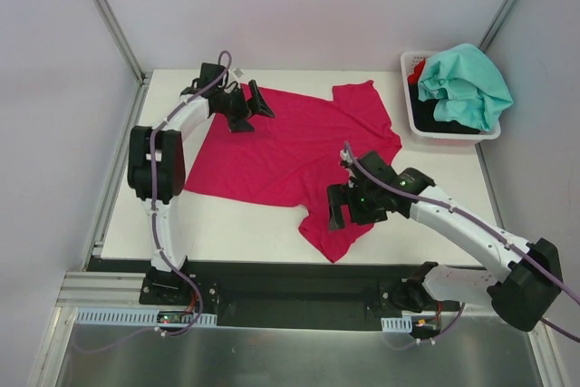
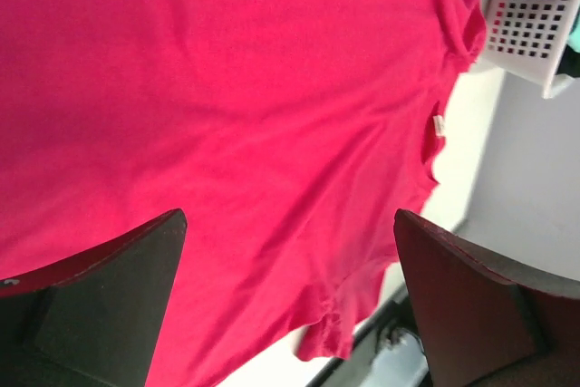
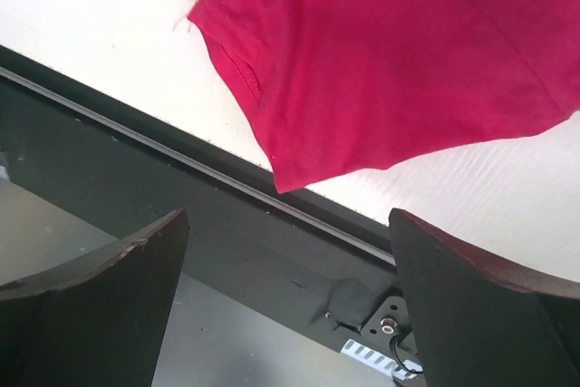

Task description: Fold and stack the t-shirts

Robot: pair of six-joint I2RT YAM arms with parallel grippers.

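A large magenta-pink t-shirt (image 1: 290, 151) lies spread across the white table. My left gripper (image 1: 254, 113) hovers open over its far left corner. In the left wrist view the pink cloth (image 2: 227, 88) fills the frame beneath the open gripper (image 2: 290, 224), and a small white label (image 2: 439, 124) shows at the neckline. My right gripper (image 1: 349, 215) stands open above the shirt's near sleeve. The right wrist view shows that sleeve (image 3: 408, 61) ahead of the empty gripper (image 3: 288, 224). A teal-mint t-shirt (image 1: 467, 83) tops black (image 1: 435, 115) and red (image 1: 417, 70) ones in the basket.
A white plastic basket (image 1: 449, 139) stands at the table's far right corner, and its perforated wall (image 2: 530, 15) also shows in the left wrist view. A black rail (image 3: 227, 224) runs along the table's near edge. Grey walls enclose the table.
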